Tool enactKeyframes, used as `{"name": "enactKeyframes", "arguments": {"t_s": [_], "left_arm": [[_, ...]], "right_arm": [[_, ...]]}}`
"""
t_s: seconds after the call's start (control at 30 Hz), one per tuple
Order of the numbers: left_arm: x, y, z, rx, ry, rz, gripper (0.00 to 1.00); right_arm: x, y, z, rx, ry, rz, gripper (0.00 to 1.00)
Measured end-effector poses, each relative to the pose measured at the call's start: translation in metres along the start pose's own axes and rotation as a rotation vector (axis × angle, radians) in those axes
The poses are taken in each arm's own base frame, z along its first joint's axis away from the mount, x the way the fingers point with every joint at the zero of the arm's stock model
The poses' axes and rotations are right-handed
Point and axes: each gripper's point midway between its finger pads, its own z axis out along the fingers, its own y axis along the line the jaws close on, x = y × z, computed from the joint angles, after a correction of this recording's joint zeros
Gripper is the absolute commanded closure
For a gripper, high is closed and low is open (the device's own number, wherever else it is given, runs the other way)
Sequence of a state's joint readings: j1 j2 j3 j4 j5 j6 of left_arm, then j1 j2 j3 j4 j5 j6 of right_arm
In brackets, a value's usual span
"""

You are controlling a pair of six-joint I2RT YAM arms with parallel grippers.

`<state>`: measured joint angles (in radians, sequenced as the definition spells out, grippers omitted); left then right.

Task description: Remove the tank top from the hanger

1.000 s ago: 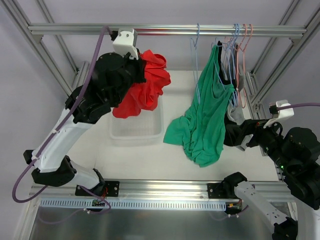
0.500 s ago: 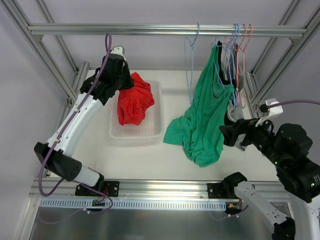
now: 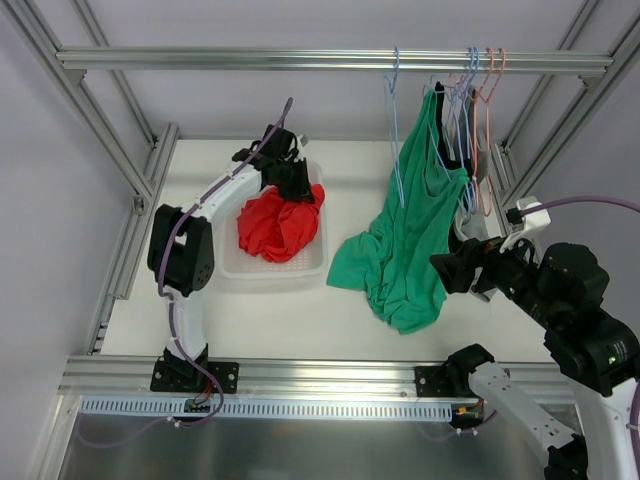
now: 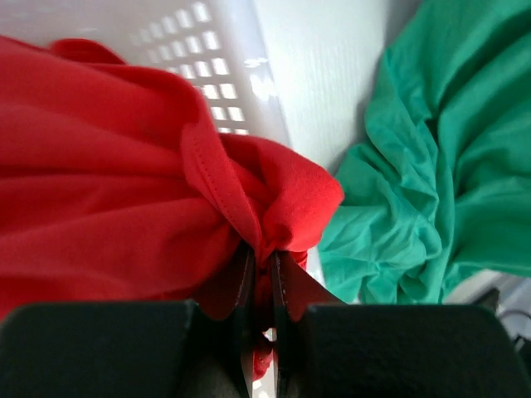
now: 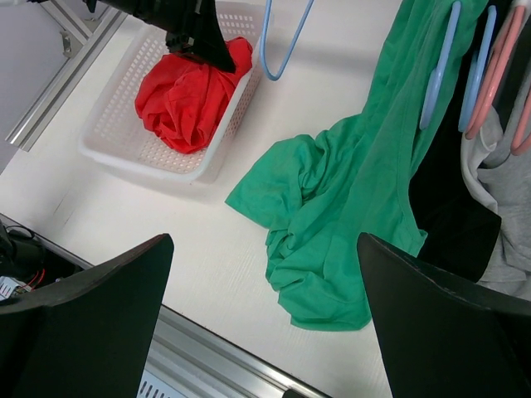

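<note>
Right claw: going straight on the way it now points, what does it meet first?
Probably the green top, bunched on the table; the open right claw faces it, though depth is unclear.

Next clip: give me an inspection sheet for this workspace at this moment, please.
Surface: white table, carrying a white basket.
Job's things: red tank top bunched in the basket, off the hanger; light-blue hanger hangs bare on the rail.
Clutter: green top hanging, its lower part pooled on the table; dark and grey garments and pink hangers at the rail's right end.
Pincers: left pincer shut on the tank top's fabric; right pincer open, holding nothing.
Cables: purple cable along each arm.
Surroundings: aluminium frame; nothing else seen.
</note>
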<state>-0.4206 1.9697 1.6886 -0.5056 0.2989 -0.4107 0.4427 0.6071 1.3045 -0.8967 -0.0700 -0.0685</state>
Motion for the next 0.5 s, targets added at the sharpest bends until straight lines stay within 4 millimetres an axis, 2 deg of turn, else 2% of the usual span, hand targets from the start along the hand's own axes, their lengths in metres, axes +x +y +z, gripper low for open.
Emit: {"name": "enactKeyframes", "arguments": {"t_s": [0.13,0.4,0.5], "left_arm": [[0.009,-0.012,0.013,0.074,0.056,0.018,1.0],[0.014,-0.045,0.011,0.185,0.079,0.08,1.0],[0.012,-0.044,0.014,0.157,0.063,0.073,1.0]], "right_arm": [[0.002,0.0,0.001,-0.003,0.003,0.001,0.01],[0.007,0.0,0.005,-0.006,0.015,0.005,0.01],[0.011,-0.001,0.007,-0.006,0.027,0.006,0.0]]}}
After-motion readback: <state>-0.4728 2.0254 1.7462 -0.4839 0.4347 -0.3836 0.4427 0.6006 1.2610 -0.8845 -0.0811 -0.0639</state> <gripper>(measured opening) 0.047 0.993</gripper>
